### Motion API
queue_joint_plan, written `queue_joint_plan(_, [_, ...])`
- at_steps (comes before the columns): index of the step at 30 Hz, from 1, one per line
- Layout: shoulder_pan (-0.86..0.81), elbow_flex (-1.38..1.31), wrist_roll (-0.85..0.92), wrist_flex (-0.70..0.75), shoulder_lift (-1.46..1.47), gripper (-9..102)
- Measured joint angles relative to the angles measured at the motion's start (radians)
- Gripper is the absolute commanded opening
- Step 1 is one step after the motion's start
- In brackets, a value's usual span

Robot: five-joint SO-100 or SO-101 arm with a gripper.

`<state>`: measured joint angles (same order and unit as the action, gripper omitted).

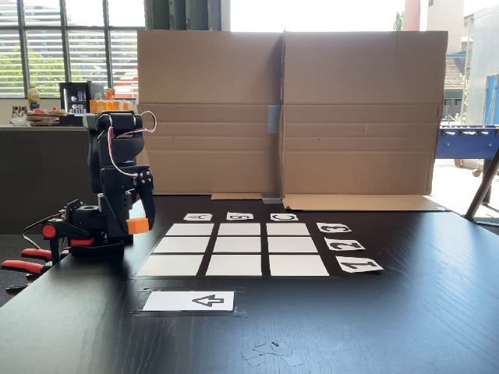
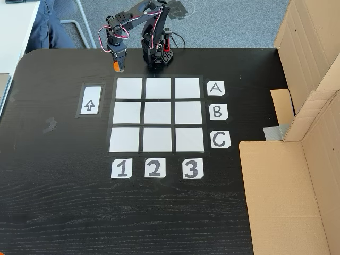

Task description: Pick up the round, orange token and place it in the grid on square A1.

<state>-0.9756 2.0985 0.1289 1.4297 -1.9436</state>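
— Beyond the fingertips, what do we have for room?
— Bare black table [image 2: 64,180] lies between our gripper [image 2: 118,67] and the grid [image 2: 157,114]; square A1 [image 2: 129,88] sits just past the fingers.
— And the token [image 1: 138,226]?
— Our fingers are closed on it, above the table. We can't tell which way its long axis points.

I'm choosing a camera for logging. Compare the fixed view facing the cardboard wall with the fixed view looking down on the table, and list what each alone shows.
In a fixed view facing the cardboard: windows, red clamp handles and paper scraps. In a fixed view from above: grey floor and a person's leg. In both fixed views: the grid, the arrow card and the gripper holding the token.
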Motion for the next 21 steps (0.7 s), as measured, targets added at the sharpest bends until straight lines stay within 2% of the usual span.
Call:
queue_joint_plan(9, [0.061, 0.011, 0.000, -0.149, 0.158, 12])
queue_joint_plan(21, [0.213, 0.127, 0.002, -0.233, 0.160, 12])
